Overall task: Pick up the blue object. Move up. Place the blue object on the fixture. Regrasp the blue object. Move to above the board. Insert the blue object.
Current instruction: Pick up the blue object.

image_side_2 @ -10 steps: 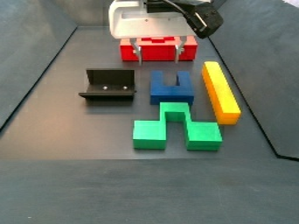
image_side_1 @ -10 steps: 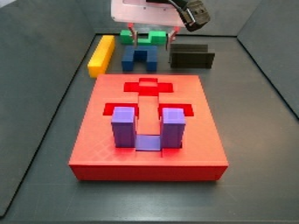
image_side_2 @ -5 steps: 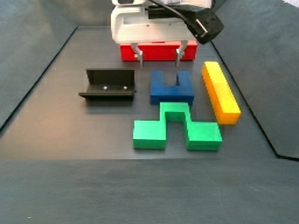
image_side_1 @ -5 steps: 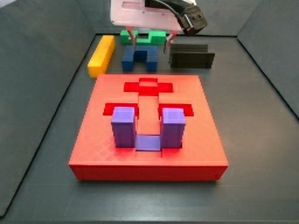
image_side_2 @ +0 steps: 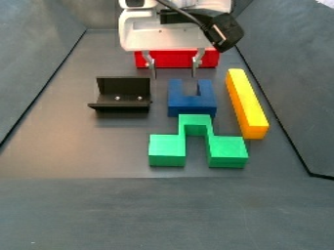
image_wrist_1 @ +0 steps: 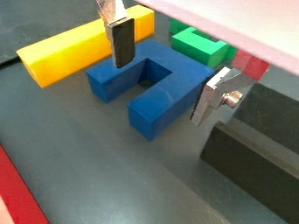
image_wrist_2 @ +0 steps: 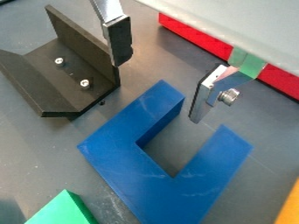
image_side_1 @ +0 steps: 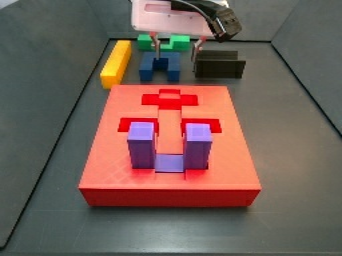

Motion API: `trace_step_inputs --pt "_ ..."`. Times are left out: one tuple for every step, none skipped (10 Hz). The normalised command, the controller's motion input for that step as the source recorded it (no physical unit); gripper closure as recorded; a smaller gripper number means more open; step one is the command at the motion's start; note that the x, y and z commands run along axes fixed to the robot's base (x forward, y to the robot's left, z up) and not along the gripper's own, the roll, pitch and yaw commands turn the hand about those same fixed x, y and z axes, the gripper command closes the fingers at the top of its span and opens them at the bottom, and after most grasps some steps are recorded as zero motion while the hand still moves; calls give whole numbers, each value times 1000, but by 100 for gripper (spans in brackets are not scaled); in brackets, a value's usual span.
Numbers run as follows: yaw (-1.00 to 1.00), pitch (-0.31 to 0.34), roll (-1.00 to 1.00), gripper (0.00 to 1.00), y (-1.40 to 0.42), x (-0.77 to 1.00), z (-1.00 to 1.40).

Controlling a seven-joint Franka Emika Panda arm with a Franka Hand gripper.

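End effector [image_side_2: 175,62]: we see it hanging just above the blue object, fingers spread wide, nothing pinched. In both wrist views the silver plates w/ dark pads [image_wrist_1: 121,40] [image_wrist_2: 118,41] sit either side of one leg of the block, not touching it.
Blue object [image_wrist_2: 163,149]: flat on the bench, U-shaped w/ two thick legs; in a side view [image_side_2: 192,96] between fixture and yellow bar.
Fixture [image_side_2: 119,95]: black L-profile, just beside the blue object, empty.
Yellow bar [image_side_2: 245,101]: long, lying alongside the blue object's other flank.
Green block [image_side_2: 194,143]: notched, nearly touching the blue object.
Board [image_side_1: 168,144]: red slab w/ recesses, well apart from the blue object; purple U-piece [image_side_1: 167,145] stands in it.
Bench [image_side_2: 78,176]: dark grey, matte, w/ raised dark walls at the edges.
Room: we can't tell beyond the walls.
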Motion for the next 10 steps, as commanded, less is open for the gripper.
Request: trace_step_inputs --pt "0 61 106 0 0 131 -160" --pt "0 40 73 0 0 23 -134" --pt "0 40 49 0 0 0 -114" --pt "-11 37 67 0 0 0 -149" --pt "0 44 126 0 0 0 -237" --pt "0 44 154 0 0 -23 -269" --pt "0 39 139 0 0 -77 -234" --pt "-103 11 44 0 0 -306 -120" --pt "-163 -11 -4 0 0 -440 0" --pt "-106 -84 -11 0 -34 -271 77"
